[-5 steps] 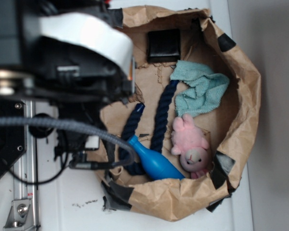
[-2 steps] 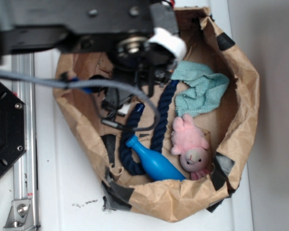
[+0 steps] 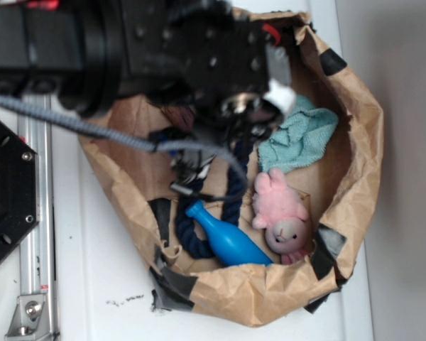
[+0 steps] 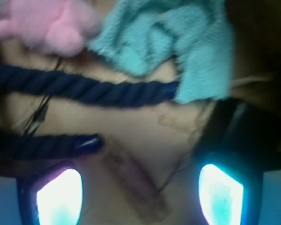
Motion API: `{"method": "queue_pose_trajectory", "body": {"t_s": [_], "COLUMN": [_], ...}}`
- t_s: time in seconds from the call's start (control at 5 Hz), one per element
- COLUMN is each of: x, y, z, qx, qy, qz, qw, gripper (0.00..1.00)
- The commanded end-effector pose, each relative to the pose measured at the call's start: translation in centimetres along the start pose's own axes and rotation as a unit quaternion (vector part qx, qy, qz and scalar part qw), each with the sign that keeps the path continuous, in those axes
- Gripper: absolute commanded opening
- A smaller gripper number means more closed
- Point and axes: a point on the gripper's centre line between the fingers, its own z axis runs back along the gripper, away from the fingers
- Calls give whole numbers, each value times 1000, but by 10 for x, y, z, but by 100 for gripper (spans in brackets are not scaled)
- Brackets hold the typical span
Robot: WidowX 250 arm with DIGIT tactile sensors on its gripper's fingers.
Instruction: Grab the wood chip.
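Observation:
In the wrist view the wood chip [image 4: 136, 180] lies flat on the brown paper, a brownish elongated piece slanting from upper left to lower right. My gripper [image 4: 139, 199] hangs over it, open, its two bright fingertips [image 4: 58, 197] standing wide on either side with the chip between them, untouched. In the exterior view the arm covers the chip, and the gripper [image 3: 199, 153] shows only as a dark mass above the middle of the paper bag [image 3: 355, 163].
A dark blue rope [image 4: 84, 89] runs just beyond the chip, one end [image 4: 86, 144] close to its upper tip. A teal cloth [image 3: 302, 135], pink plush [image 3: 280, 213] and blue bottle [image 3: 231, 245] lie inside the bag. Crumpled paper walls surround everything.
The arm has swung right from the rail side into the bag and now hangs over its middle, hiding the black pad and the rope's upper part.

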Motion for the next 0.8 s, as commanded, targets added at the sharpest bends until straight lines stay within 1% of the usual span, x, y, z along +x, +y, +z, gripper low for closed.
{"method": "queue_pose_trajectory", "body": {"t_s": [0.0,0.2,0.4,0.6], "x": [14,16,1,-20], "y": [-6,-7,-14,-17], "z": [-6,-25,-24,-3], "qx": [29,21,6,12], "qy": [-17,-7,-6,-32], "qz": [-8,-16,-29,-12], "qw": [999,1000,1000,999], "gripper": [100,100,100,100]}}
